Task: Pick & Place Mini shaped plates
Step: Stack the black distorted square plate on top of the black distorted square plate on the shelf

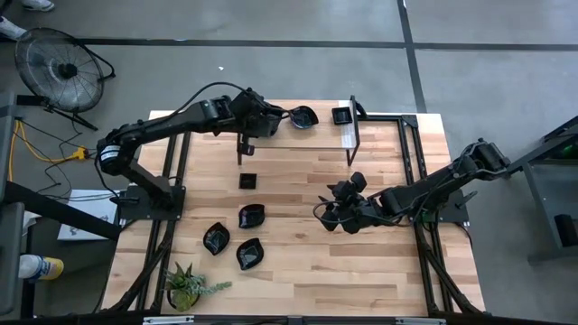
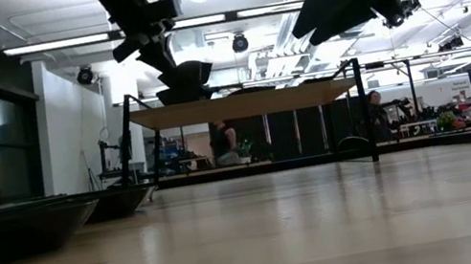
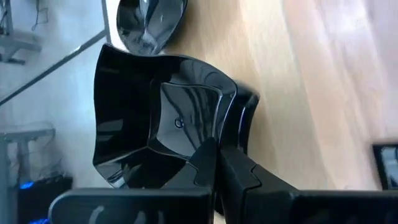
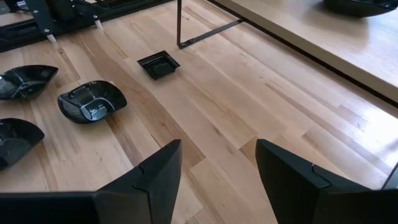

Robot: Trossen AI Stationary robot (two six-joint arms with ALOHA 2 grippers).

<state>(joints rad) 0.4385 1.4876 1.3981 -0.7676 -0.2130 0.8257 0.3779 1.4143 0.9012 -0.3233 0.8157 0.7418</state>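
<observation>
The left gripper (image 1: 282, 117) is out over the raised wooden shelf (image 1: 316, 135) at the far side of the worktop (image 1: 307, 253), its jaws clamped shut on the rim of a glossy black wavy-edged square dish (image 3: 165, 118). Just beyond that dish on the shelf lies a rounded glossy black dish (image 1: 304, 117), and farther right a small black square dish (image 1: 341, 116) rests near the shelf's corner. In the low view the held dish (image 2: 185, 80) hangs right at the shelf top; whether it touches the wood, I cannot tell.

Down on the worktop, a small black square plate (image 1: 248, 181) lies alone near the middle. Nearer and to the left sit three glossy black leaf-like dishes: one (image 1: 251, 216) just near of the square, one (image 1: 216, 238) to its left, one (image 1: 249, 254) nearest of all. A green potted plant (image 1: 187, 286) stands at the near left corner.

The right gripper (image 1: 327, 209) hovers right of centre, jaws half open with nothing between them, bare wood below.
</observation>
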